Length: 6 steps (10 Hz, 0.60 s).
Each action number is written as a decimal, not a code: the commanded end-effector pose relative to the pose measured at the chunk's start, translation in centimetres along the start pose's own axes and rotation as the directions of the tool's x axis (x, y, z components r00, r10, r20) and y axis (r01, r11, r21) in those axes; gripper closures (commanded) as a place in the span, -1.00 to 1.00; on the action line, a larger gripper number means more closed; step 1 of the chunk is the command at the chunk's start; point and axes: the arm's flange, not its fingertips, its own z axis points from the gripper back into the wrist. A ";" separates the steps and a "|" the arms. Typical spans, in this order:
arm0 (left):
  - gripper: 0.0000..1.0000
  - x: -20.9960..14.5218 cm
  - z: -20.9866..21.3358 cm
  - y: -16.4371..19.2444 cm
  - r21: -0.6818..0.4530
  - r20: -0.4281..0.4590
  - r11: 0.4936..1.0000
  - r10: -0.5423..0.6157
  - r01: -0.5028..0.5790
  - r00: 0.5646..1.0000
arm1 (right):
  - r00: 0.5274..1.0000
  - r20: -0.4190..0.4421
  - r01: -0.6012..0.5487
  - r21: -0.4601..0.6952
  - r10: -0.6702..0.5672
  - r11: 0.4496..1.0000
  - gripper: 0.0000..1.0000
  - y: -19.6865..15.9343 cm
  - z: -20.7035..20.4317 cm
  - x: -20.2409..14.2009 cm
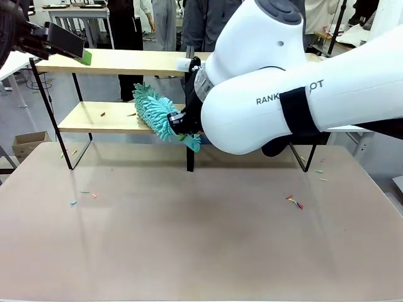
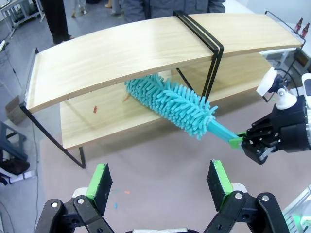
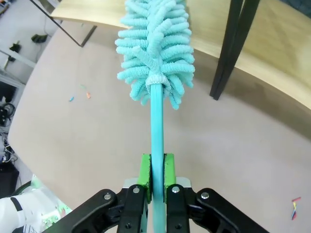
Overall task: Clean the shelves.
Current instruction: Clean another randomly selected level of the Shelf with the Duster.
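The shelves (image 1: 113,61) stand at the table's far side, two light boards on a black frame with a central upright (image 1: 189,157). My right gripper (image 1: 181,123) is shut on the handle of a teal fluffy duster (image 1: 153,112). The duster's head lies over the lower board, left of the upright. From the right wrist, the handle runs up between the green pads (image 3: 144,170) of my right gripper (image 3: 156,171) to the duster head (image 3: 155,43). My left gripper (image 2: 160,180) is open and holds nothing. It hovers high at the top board's left end (image 1: 79,53), looking down on the shelves (image 2: 121,53) and duster (image 2: 170,99).
Small coloured scraps lie on the beige tabletop (image 1: 201,239) at the right (image 1: 293,202) and left (image 1: 82,198), and on the lower board (image 1: 102,114). A cardboard box (image 1: 28,143) sits on the floor at left. People stand behind the shelves.
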 end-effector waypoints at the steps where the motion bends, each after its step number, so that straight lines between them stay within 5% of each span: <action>1: -1.00 0.1 0.0 0.1 -0.002 0.007 1.000 0.002 -0.002 1.000 | 1.000 0.025 0.017 -0.002 -0.017 1.000 0.74 1.9 -1.2 1.4; 6: -1.00 0.1 0.0 0.1 -0.002 0.007 1.000 0.002 -0.002 1.000 | 1.000 0.008 -0.023 0.060 0.023 0.998 0.74 4.2 -3.9 4.5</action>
